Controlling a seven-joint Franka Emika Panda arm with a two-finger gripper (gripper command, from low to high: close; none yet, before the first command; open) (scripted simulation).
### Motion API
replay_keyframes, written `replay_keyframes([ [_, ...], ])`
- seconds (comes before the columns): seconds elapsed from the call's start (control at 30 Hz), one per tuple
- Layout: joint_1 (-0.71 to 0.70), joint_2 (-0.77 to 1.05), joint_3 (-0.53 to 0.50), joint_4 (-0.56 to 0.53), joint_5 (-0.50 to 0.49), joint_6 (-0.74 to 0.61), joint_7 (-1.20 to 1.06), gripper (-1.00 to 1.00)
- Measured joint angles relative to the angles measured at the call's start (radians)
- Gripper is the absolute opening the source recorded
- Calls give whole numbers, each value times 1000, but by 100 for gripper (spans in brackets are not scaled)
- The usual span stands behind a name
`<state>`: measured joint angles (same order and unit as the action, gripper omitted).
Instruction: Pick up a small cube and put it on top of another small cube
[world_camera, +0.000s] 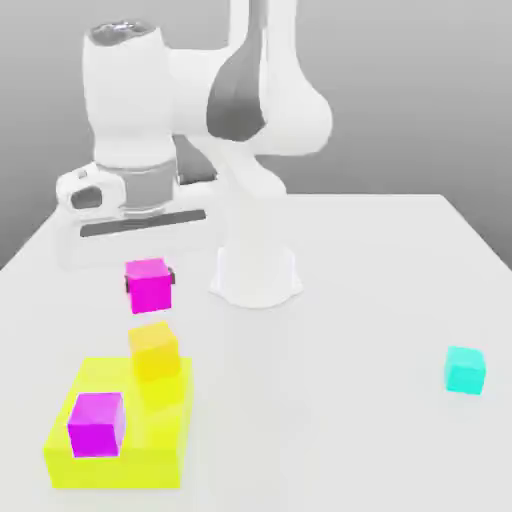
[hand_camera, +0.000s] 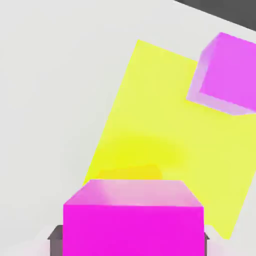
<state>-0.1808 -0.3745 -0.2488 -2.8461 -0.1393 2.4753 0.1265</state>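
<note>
Nearest in the exterior view, a flat lemon-yellow block lies on the bench, and a second magenta cube rests on its front corner toward the exterior view's left. Just behind, on the block's far part, the orange-yellow cube stands as the target. Above and slightly behind it, the magenta cube is held off the surface, with the fingers clamped nearly closed against its two sides; dark pads are seen at each flank. In the hand view the held cube is seen close up over the yellow block, with a sliver of orange just beyond its top edge.

The step in hand is judged to be the carry over the target. It would be done well if the held cube were centred squarely over the orange-yellow one, its edges aligned with it, then lowered until contact before the grip is released; a release made off-centre could let it tip onto the block.

Farther off, a cyan cube sits well apart toward the exterior view's right. The white bench is plain and matt, the arm's base stands on it, and a grey backdrop is seen behind.
</note>
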Motion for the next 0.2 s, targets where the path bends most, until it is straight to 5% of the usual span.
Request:
replay_keyframes([
  [0.1,4,97,-12,-25,8,121,-11,-100],
  [0.13,6,120,-15,-30,10,150,-13,100],
  [0.2,6,120,-15,-30,10,150,-13,100],
])
